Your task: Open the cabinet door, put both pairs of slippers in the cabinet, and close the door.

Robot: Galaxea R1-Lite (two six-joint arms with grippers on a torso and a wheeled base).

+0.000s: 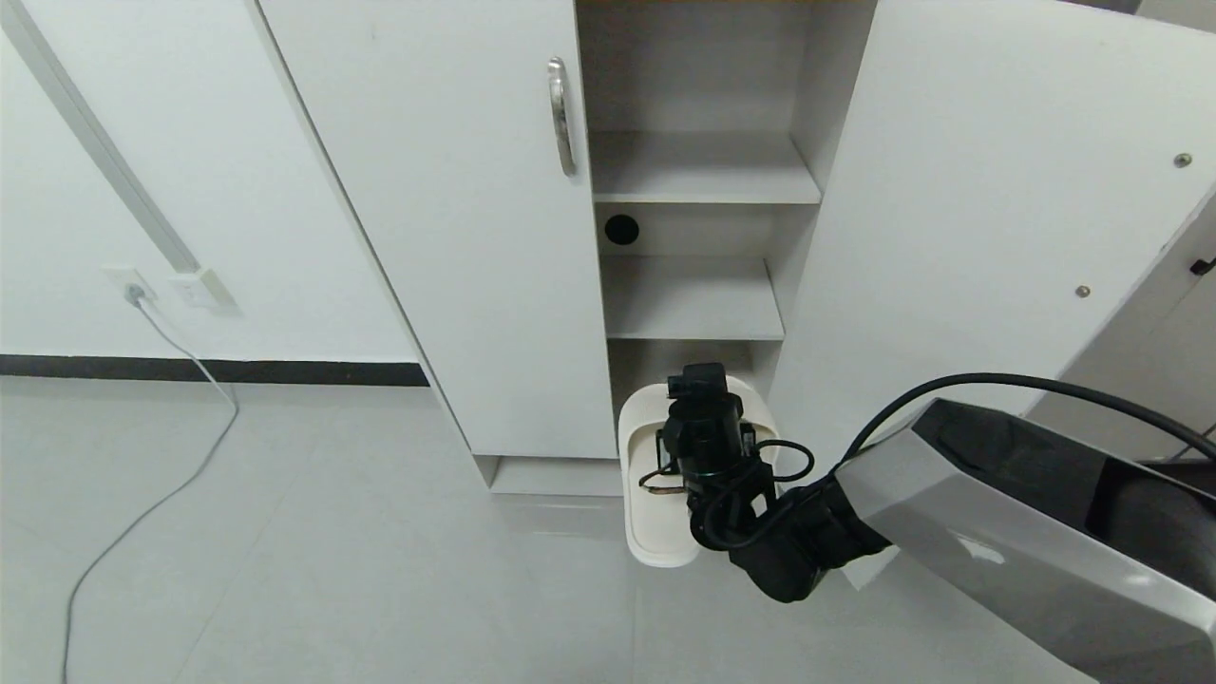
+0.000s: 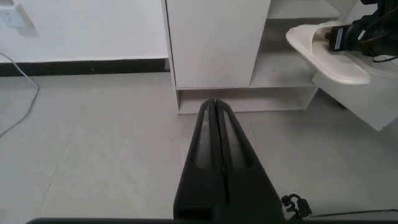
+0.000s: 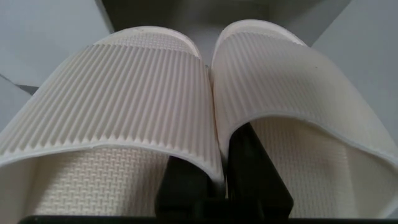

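Note:
A pair of cream slippers (image 1: pixel 646 494) hangs side by side at the mouth of the white cabinet's bottom compartment (image 1: pixel 655 361). My right gripper (image 1: pixel 698 404) is shut on them. In the right wrist view its black fingers (image 3: pixel 255 171) pinch the two ribbed straps (image 3: pixel 124 93) together where they meet. The cabinet's right door (image 1: pixel 969 190) stands wide open, while the left door (image 1: pixel 456 218) with its metal handle (image 1: pixel 562 116) is closed. My left gripper (image 2: pixel 214 109) is shut and holds nothing, low over the floor in front of the cabinet. The left wrist view shows the slippers (image 2: pixel 317 43) off to one side.
Two bare shelves (image 1: pixel 698 171) (image 1: pixel 693 304) sit above the bottom compartment. A grey cable (image 1: pixel 142 494) runs from a wall socket (image 1: pixel 133 285) across the tiled floor on the left. The open door's edge is close beside my right arm.

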